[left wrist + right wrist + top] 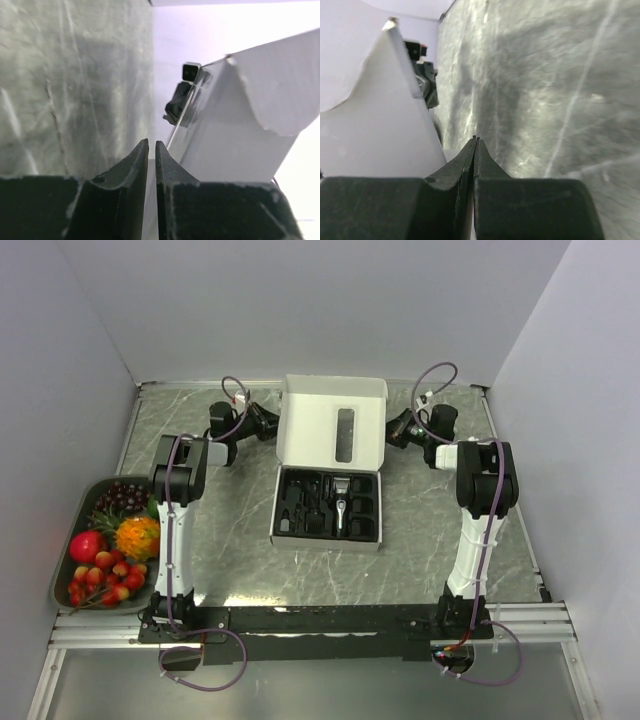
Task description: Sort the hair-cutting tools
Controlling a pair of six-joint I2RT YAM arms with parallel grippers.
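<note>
An open white box (325, 543) lies mid-table, its black insert holding the black-and-silver hair clipper (341, 502) and small black pieces (300, 502) in compartments left of it. The lid (315, 435) stands raised at the back. My left gripper (270, 424) is at the lid's left edge. In the left wrist view its jaws (152, 142) are nearly together, with a thin white strip of the lid's flap (151, 167) between them. My right gripper (392, 430) sits at the lid's right edge with its jaws (476, 138) pressed shut. Whether it pinches cardboard cannot be told.
A dark tray (70, 530) of colourful fruit stands at the left table edge beside the left arm. Grey walls close in the back and both sides. The white lid fills the right of the left wrist view (250, 125) and the left of the right wrist view (370, 115).
</note>
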